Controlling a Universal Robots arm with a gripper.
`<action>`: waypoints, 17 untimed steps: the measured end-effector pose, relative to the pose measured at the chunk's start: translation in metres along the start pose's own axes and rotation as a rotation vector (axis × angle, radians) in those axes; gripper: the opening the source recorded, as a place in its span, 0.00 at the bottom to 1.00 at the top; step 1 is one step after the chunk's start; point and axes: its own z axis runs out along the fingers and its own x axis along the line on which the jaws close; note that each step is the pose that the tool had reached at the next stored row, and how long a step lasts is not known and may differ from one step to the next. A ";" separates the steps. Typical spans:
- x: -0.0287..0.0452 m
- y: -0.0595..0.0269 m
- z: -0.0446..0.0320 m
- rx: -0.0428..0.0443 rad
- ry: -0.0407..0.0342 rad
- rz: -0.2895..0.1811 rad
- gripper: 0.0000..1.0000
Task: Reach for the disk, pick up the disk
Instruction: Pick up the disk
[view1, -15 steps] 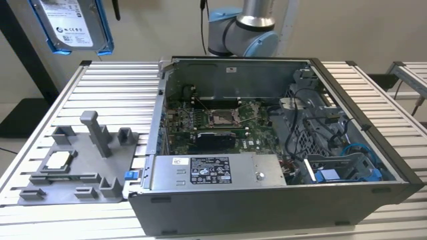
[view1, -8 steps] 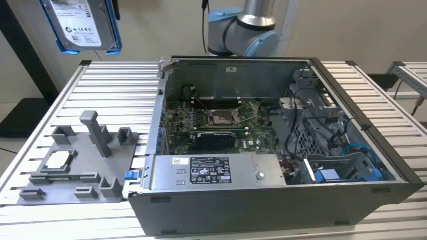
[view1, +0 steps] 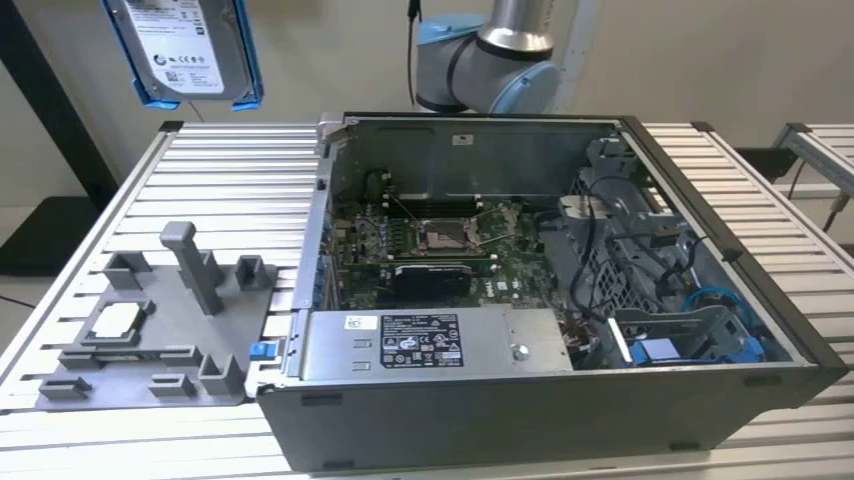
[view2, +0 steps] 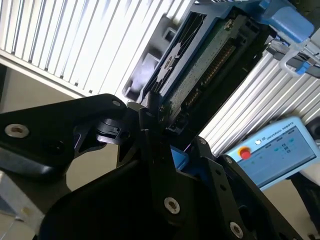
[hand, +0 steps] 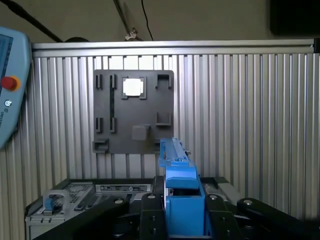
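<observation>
Disk (view1: 183, 48) up in air at 11 o'clock of exterior view, label side showing, clear of slatted table (view1: 214, 190) and open computer case (view1: 534, 420).

In first wrist view gripper (hand: 184, 212) narrow, clamped on disk's blue frame, fingers (hand: 150, 220) pressing either edge. Second wrist view shows disk's circuit-board side.

Judgement: reach done, pick-up done; disk appears to touch nothing but gripper.

Grey fixture plate (view1: 160, 340) with small square chip (view1: 114, 320) lies at 8 o'clock, well apart from disk.

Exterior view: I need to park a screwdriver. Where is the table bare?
Bare: ribbed metal table beyond the gray fixture plate, and at the exterior view's right of the open gray computer case. Crowded: the plate, the case's inside.
</observation>
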 end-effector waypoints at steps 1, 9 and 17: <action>-0.0001 -0.0029 0.0000 0.0000 -0.0001 0.000 0.00; -0.0011 -0.0270 -0.0006 -0.0016 0.0000 0.000 0.00; -0.0020 -0.0515 -0.0012 -0.0033 0.0001 0.000 0.00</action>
